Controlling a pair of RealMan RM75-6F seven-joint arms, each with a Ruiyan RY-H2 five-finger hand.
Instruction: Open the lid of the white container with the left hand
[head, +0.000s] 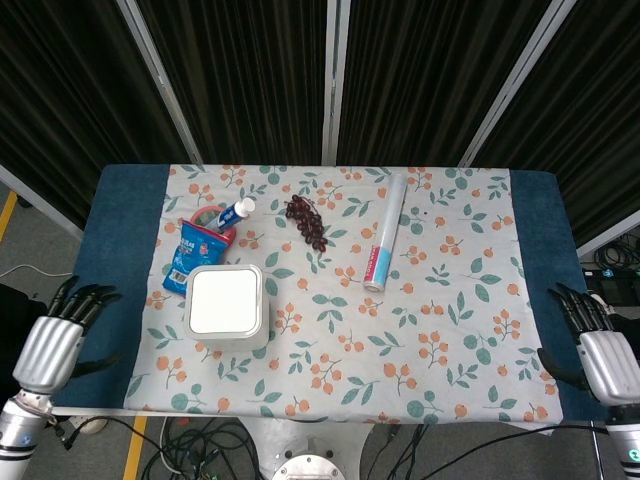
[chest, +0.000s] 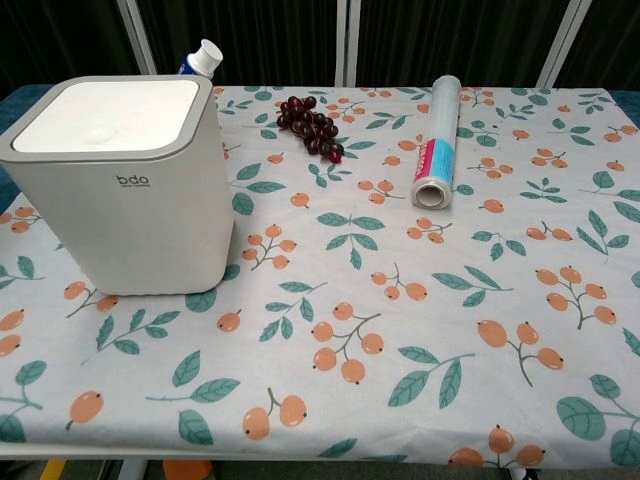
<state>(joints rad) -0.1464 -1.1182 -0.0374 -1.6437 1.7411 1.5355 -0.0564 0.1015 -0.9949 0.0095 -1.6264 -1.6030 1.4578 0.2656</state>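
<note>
Head view first: one white container sits on the left part of the worktop, lid closed flat on top. Just behind it there's one blue snack bag and one tube with a white cap. One bunch of dark grapes lies mid-back, and one roll of wrap to the right of it. Two hands total: left hand is off the worktop's left edge, fingers spread, holding nothing; right hand off the right edge, same deal, released

Chest view: same single container up close at left, lid shut, tube cap poking up behind it, grapes and roll farther back. Neither hand shows here
</note>
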